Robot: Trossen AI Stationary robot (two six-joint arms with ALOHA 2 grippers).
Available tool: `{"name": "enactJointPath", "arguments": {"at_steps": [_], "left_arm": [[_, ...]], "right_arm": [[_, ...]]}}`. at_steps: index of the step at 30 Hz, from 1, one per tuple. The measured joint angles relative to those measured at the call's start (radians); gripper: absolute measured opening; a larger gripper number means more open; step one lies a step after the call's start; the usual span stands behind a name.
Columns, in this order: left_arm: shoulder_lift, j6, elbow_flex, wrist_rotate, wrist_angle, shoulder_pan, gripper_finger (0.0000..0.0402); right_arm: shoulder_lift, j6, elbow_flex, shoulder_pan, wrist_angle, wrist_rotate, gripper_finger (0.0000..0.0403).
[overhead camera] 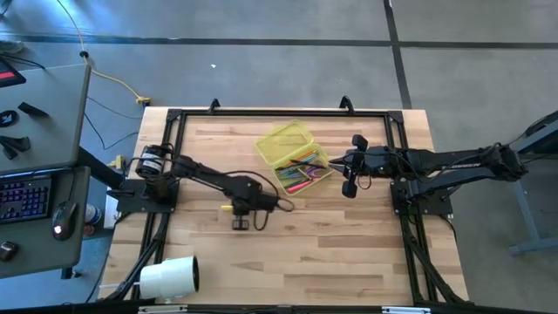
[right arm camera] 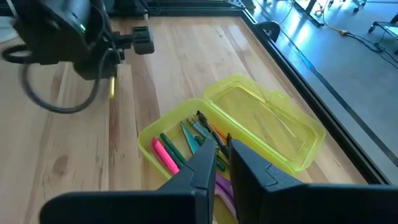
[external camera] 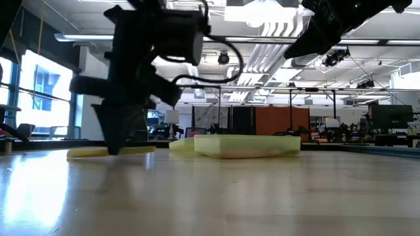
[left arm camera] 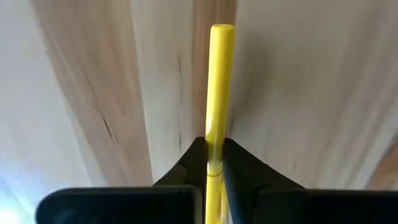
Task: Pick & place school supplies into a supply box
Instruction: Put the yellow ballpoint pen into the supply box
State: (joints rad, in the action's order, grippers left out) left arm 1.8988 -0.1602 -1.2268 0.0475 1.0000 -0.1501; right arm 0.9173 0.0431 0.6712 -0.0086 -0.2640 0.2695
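The supply box lies open on the table, a translucent yellow-green case with its lid folded back. Pink, green and orange pens lie in its tray. A yellow marker is held level just off the wood, on the near-left side of the box. My left gripper stands over the marker and is shut on it. My right gripper hovers above the tray's right end. Its fingers are a narrow gap apart and hold nothing. My left gripper pinches the yellow marker's barrel between its two fingers, about mid-length. The fingers come from above, pointing down, and lie across the marker. In the low view the marker is held level just above the table top.
A big white cylinder roll lies at the table's near-left corner. A black frame runs along the table's far and side edges. Bare wood stretches across the near half of the table. A desk with a keyboard stands to the left.
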Motion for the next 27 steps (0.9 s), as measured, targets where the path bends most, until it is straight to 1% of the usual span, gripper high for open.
{"name": "enactJointPath", "arguments": {"at_steps": [3,6,12,15,18,20,22,25,27], "left_arm": [[0.001,0.007,-0.052,0.005,-0.022,0.0,0.0057],[0.0,0.045,-0.119,0.014,-0.079,0.0,0.0057],[0.0,0.149,-0.252,0.139,-0.1,0.018,0.0076],[0.0,0.173,-0.326,0.197,-0.105,0.067,0.0077],[-0.001,0.182,-0.378,0.216,-0.186,0.142,0.0072],[-0.001,0.181,-0.404,0.169,-0.24,0.198,0.007],[-0.002,0.154,-0.412,0.086,-0.307,0.255,0.0071],[-0.002,0.095,-0.408,-0.052,-0.391,0.333,0.0076],[0.014,0.088,-0.404,-0.1,-0.433,0.37,0.0079]], "right_arm": [[0.0,0.0,0.0,0.0,0.0,0.0,0.0029],[0.0,0.001,0.0,0.0,0.0,0.0,0.0031],[0.0,0.001,0.0,0.0,-0.001,-0.026,0.0029],[0.0,0.001,0.0,0.0,-0.001,-0.042,0.0028],[0.0,0.001,0.0,0.0,-0.001,-0.041,0.0031],[0.0,0.003,0.0,0.0,-0.001,-0.035,0.0031],[-0.003,0.018,0.001,0.0,-0.024,-0.041,0.003],[-0.006,0.048,0.001,0.003,-0.114,-0.055,0.0024],[-0.009,0.054,0.001,0.003,-0.184,-0.07,0.002]]}}
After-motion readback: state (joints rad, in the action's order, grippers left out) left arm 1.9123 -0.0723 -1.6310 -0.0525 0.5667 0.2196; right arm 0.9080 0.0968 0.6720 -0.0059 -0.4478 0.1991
